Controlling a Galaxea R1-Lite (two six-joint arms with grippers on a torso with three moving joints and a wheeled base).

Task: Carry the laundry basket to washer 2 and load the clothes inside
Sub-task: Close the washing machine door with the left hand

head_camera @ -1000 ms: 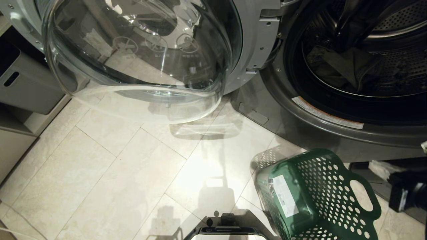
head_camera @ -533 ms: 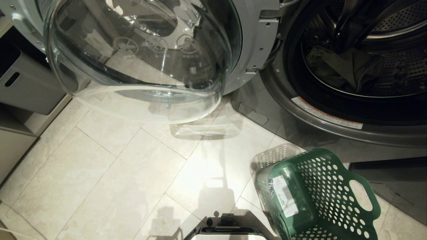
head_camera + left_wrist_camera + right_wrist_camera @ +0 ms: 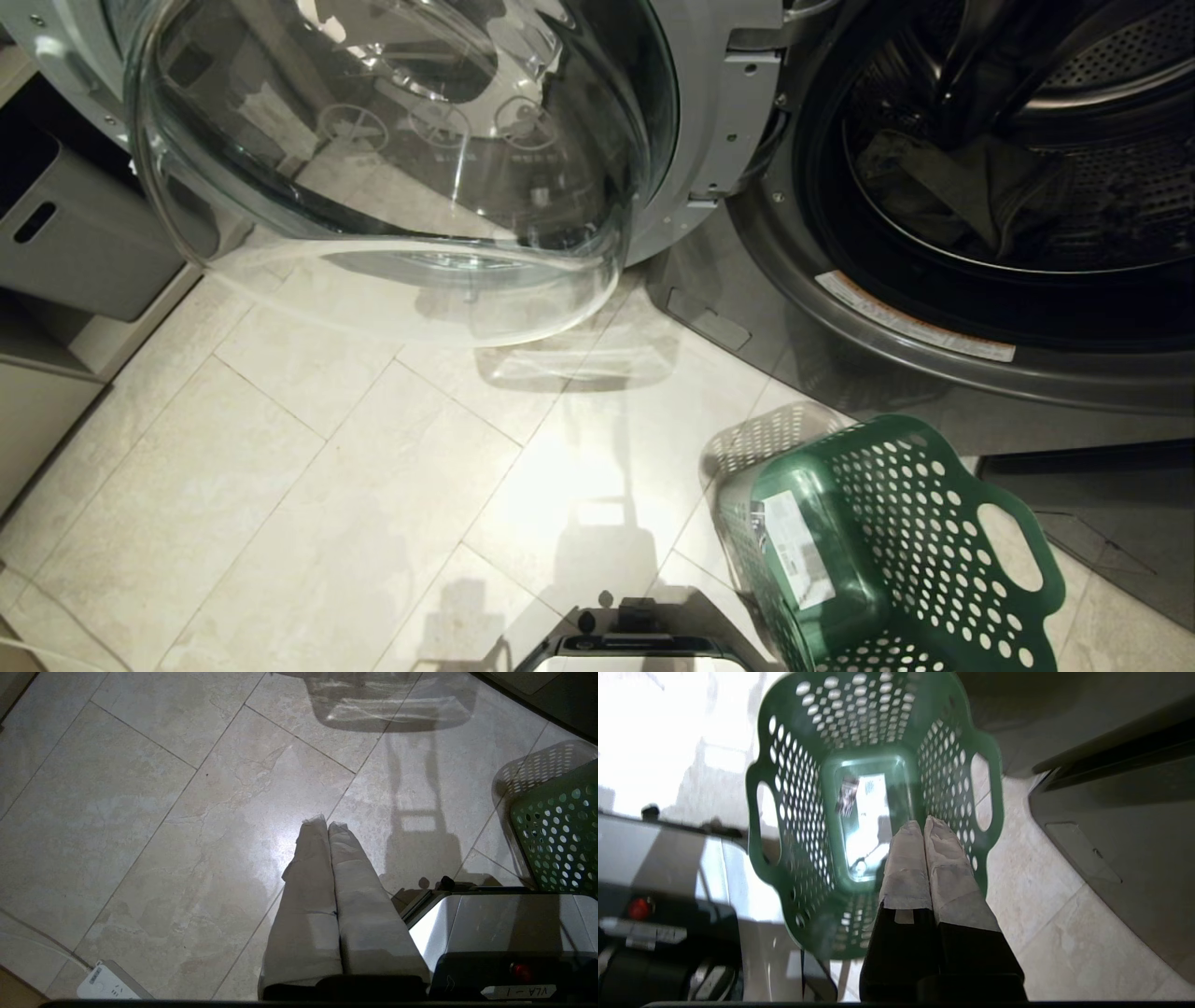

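Most of the job looks done: the laundry basket (image 3: 887,551) sits empty on the floor at 5 o'clock, clothes (image 3: 971,187) lie inside the open washer (image 3: 887,308) at 1 o'clock. Both grippers, left (image 3: 327,823) and right (image 3: 923,823), are clenched, empty.

green perforated laundry basket (image 3: 887,551) — empty, tilted, beside the open washer (image 3: 934,308).

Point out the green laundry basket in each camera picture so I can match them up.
Head view: the laundry basket stands empty on the floor at lower right, below the open washer.
Left wrist view: only its holed wall shows, at the right edge.
Right wrist view: it fills the upper middle, seen from above.
Shared landmark: the robot's base, beside the basket.
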